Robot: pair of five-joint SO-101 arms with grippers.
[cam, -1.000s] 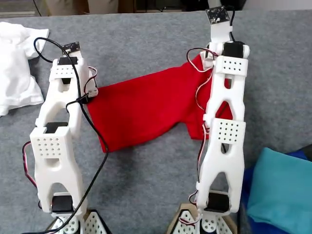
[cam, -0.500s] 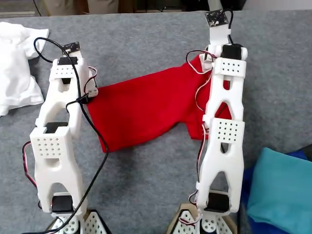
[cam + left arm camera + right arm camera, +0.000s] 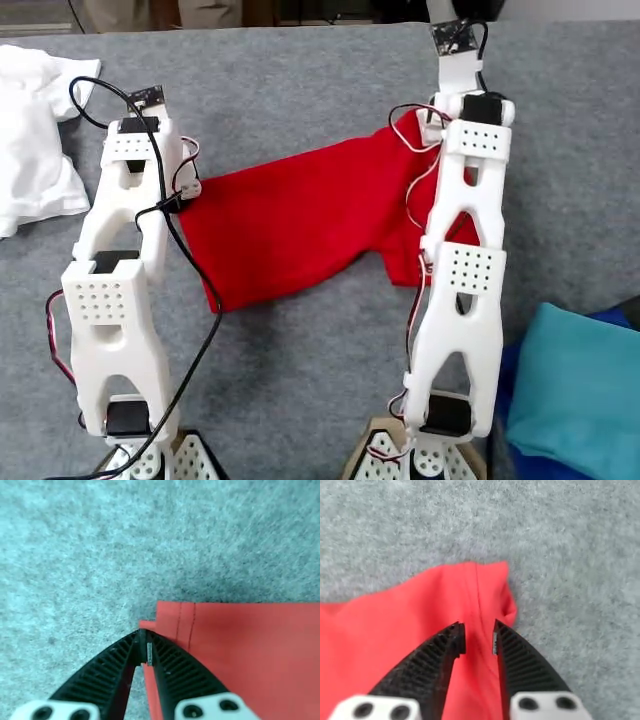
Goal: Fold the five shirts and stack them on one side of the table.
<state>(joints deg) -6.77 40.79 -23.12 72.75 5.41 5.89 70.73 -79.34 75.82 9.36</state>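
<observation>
Grey table (image 3: 300, 390) (fuzzy, carpet-like covering) with dark, indistinct shapes (image 3: 330, 10) beyond its far edge.

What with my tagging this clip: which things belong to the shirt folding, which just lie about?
Job: red shirt; left gripper, shut on its corner; right gripper, open over it; white shirt pile; teal shirt.
Lying about: grey table mat; black cable.

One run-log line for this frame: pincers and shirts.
left pincer: shut on red shirt corner | right pincer: open over red shirt | white shirt: far left | teal shirt: near right
</observation>
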